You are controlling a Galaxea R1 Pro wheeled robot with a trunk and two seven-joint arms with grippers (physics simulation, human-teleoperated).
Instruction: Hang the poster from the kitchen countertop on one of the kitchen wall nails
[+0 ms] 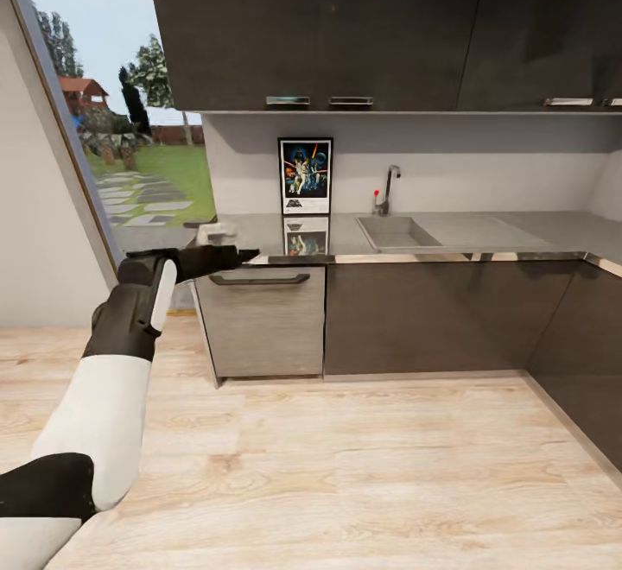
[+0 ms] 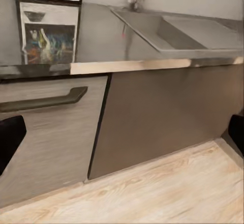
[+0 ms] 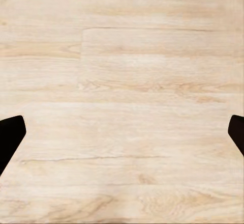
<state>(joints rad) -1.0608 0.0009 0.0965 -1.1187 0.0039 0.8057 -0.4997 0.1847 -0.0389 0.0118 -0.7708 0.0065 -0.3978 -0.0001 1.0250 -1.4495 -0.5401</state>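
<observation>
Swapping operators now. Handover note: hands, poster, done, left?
Left hand: open, empty, raised at the countertop's front edge, short of the poster.
Right hand: open, empty, pointing at the wood floor.
Poster: upright on the countertop against the back wall, left of the sink.
Done: robot is facing the counter.
Left: grasp the poster, find a nail, hang it.

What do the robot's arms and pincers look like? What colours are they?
The left arm is chunky and rounded, with smooth white shells and black joints. A white stripe runs along its black wrist. The left pincer is black. In both wrist views, the fingertips look like dark, blunt wedges.
</observation>
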